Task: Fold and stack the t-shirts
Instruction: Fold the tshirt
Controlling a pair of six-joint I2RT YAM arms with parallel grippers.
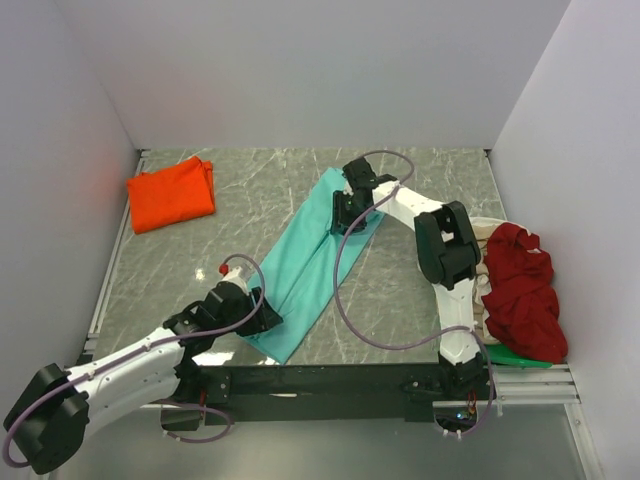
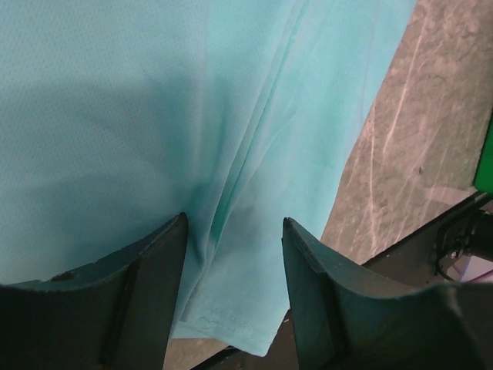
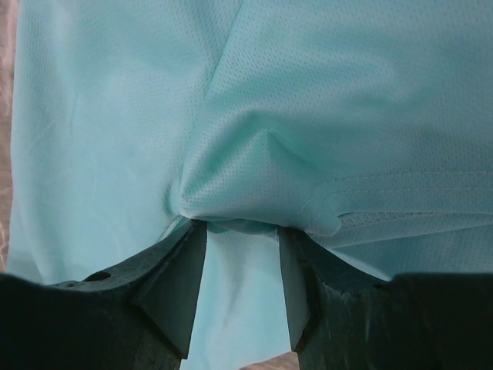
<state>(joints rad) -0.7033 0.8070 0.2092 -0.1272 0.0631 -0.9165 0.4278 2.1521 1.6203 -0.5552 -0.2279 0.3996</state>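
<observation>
The teal t-shirt [image 1: 300,268] is recorded as a long folded strip laid diagonally across the middle of the marble table [image 1: 410,290], with the orange t-shirt [image 1: 170,193] folded flat at the far left corner and the dark red t-shirt [image 1: 520,288] heaped at the right edge. The left gripper [image 2: 235,223] is set down on the strip's near end, jaws apart, with a crease of the cloth running between them. The right gripper [image 3: 241,231] is at the far end, jaws part open around a puckered fold of the same shirt.
</observation>
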